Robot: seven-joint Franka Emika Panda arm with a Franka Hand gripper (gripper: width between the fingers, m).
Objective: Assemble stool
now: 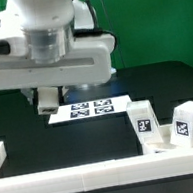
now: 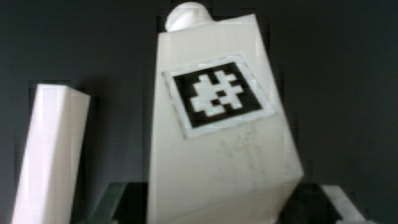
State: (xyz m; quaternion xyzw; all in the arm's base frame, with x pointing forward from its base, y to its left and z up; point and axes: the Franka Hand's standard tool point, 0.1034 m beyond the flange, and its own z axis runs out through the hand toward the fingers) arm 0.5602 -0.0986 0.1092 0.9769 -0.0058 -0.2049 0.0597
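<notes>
Gripping a stool leg (image 2: 217,95), your hand (image 2: 222,205) is clamped shut on its near end. The leg's long axis runs straight out from the fingers to a peg tip. The hand hovers over the desk (image 1: 19,132), just beside the marker board (image 1: 87,110). Another leg (image 1: 144,120) and a third leg (image 1: 190,122) stand well off toward the exterior view's right. You cannot see the seat.

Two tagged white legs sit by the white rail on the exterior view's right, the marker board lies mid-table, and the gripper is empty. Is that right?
One thing is wrong: the gripper is not empty. The wrist view shows it shut on a tagged white stool leg. The two loose legs by the rail and the marker board are as stated.
</notes>
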